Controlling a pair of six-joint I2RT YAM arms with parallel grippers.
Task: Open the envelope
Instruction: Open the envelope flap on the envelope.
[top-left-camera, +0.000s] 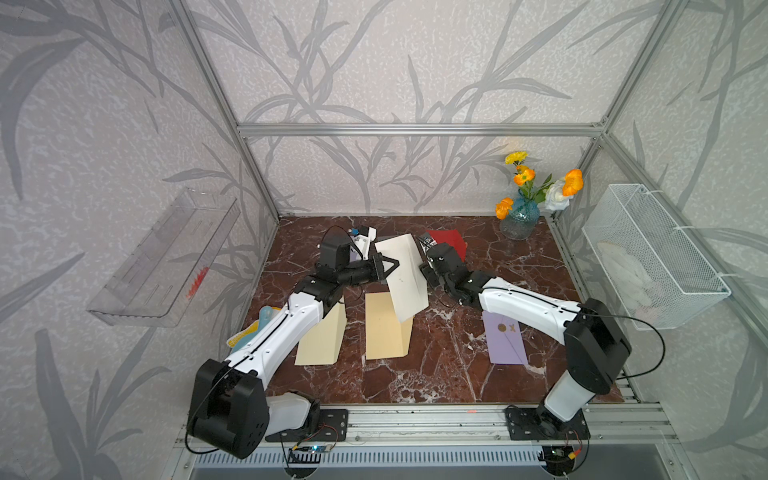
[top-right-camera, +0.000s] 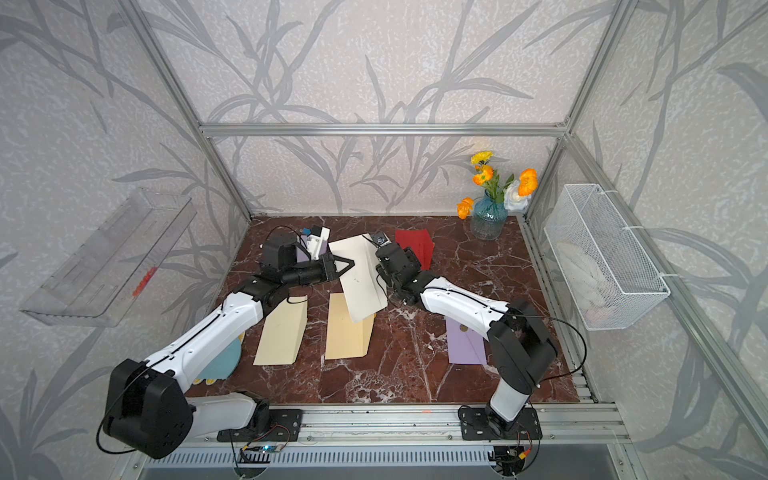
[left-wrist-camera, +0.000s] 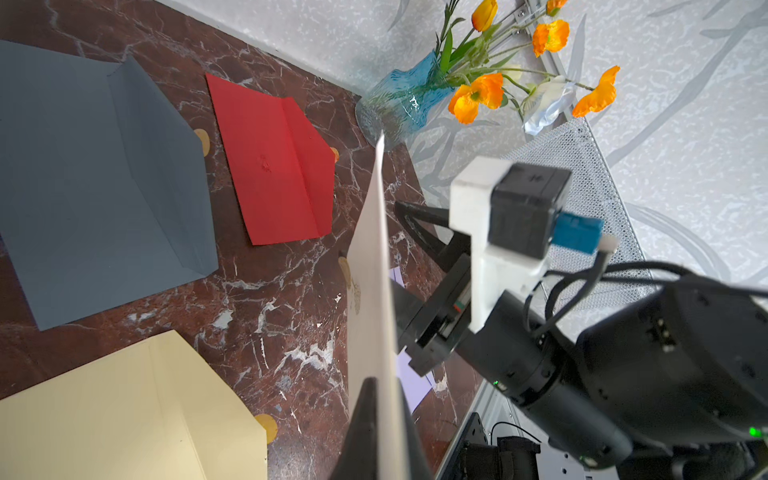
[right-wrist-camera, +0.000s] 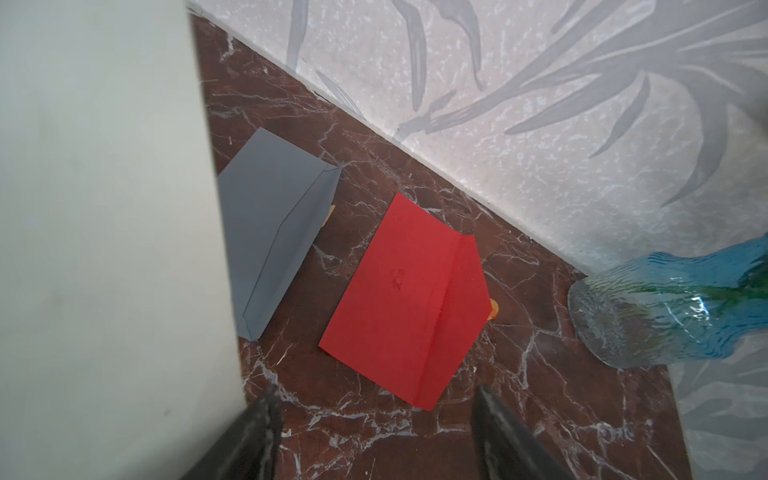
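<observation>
A white envelope hangs tilted on edge above the middle of the marble table. My left gripper is shut on its left side, and the sheet runs edge-on between the dark fingers in the left wrist view. My right gripper stands open just right of the envelope. In the right wrist view the white envelope lies outside the left finger, and nothing is between the jaws.
On the table lie a red envelope, a grey one and two cream ones, all with flaps out, plus a sealed purple one. A blue vase stands back right. A wire basket hangs on the right wall.
</observation>
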